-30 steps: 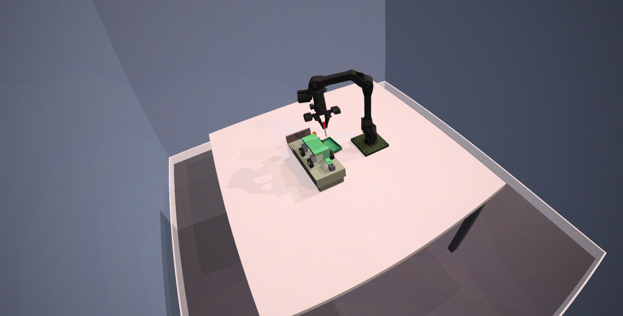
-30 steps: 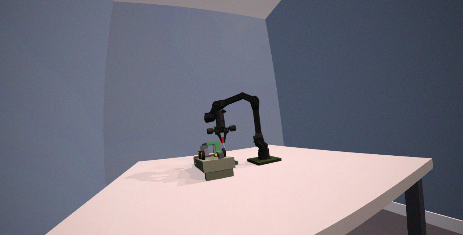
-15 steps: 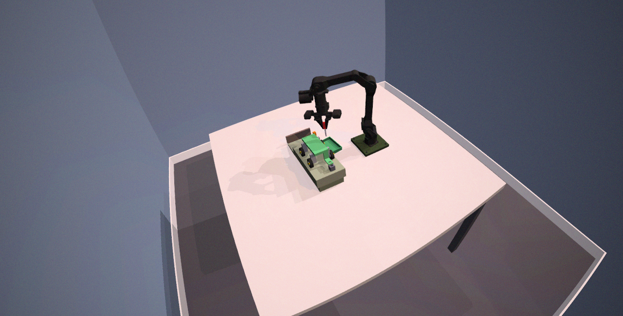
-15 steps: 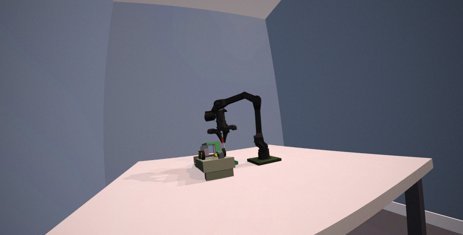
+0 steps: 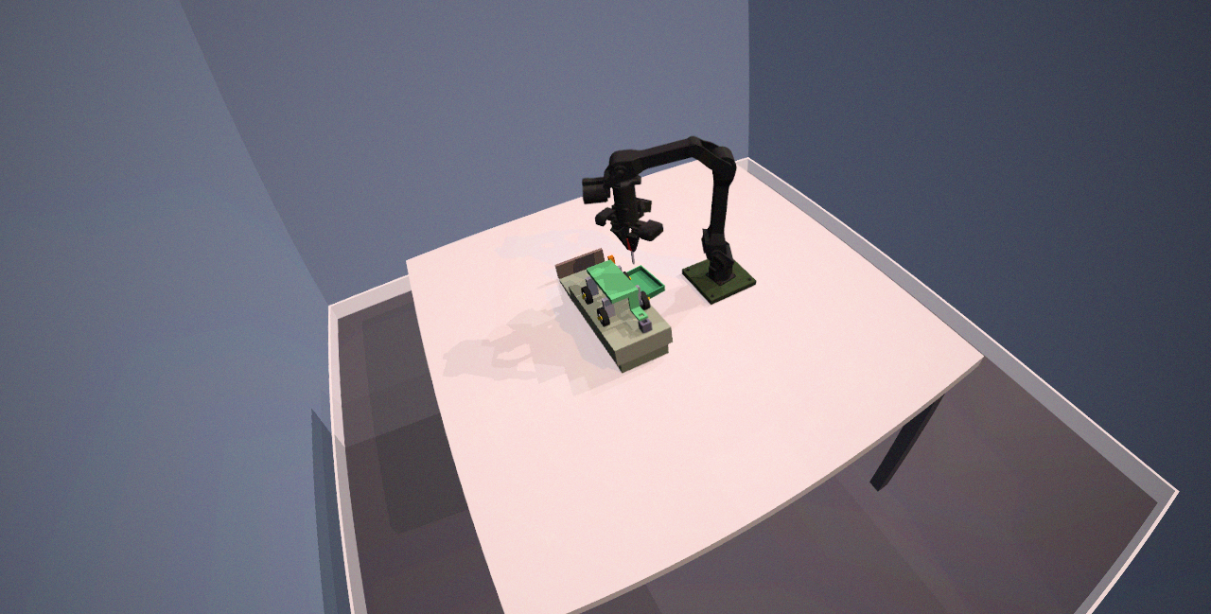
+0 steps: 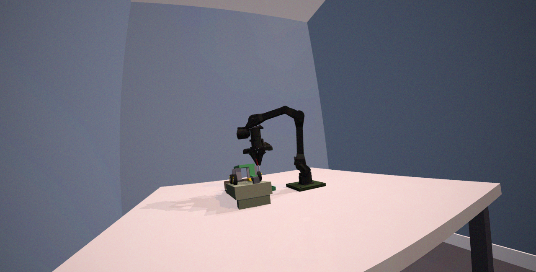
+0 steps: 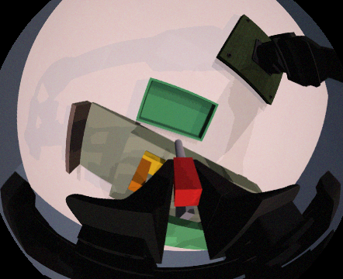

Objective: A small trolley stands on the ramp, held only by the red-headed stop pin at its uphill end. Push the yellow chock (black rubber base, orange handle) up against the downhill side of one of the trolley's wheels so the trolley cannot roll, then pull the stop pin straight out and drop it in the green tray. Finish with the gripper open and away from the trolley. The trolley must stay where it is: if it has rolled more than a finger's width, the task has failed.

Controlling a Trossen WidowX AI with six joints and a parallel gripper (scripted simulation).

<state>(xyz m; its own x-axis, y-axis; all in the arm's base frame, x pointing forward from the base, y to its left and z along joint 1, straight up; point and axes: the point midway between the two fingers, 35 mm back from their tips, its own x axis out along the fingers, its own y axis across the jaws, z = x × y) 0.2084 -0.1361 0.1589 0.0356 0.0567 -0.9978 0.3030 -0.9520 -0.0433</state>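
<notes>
My gripper (image 5: pixel 629 247) (image 6: pixel 257 164) (image 7: pixel 181 164) is shut on the red head of the stop pin (image 5: pixel 632 256) (image 6: pixel 258 169) (image 7: pixel 187 180). The pin's grey shaft points down, clear of the ramp, above the area between trolley and tray. The green trolley (image 5: pixel 611 278) (image 6: pixel 245 166) (image 7: pixel 185 234) stands on the ramp (image 5: pixel 643 346) (image 6: pixel 253 192) (image 7: pixel 102 136). The yellow chock (image 5: pixel 611 258) (image 6: pixel 249 179) (image 7: pixel 154 161) with its orange handle sits on the ramp at the trolley's downhill side; its wheel contact is hidden. The green tray (image 5: pixel 648 282) (image 6: pixel 274 188) (image 7: pixel 175 112) lies beside the ramp and looks empty.
A brown end board (image 5: pixel 580 263) (image 7: pixel 77 136) stands at the ramp's low end. A grey block (image 5: pixel 645 325) (image 6: pixel 256 180) sits at its uphill end. The arm's dark green base plate (image 5: pixel 738 287) (image 6: pixel 316 185) (image 7: pixel 235 58) lies beyond the tray.
</notes>
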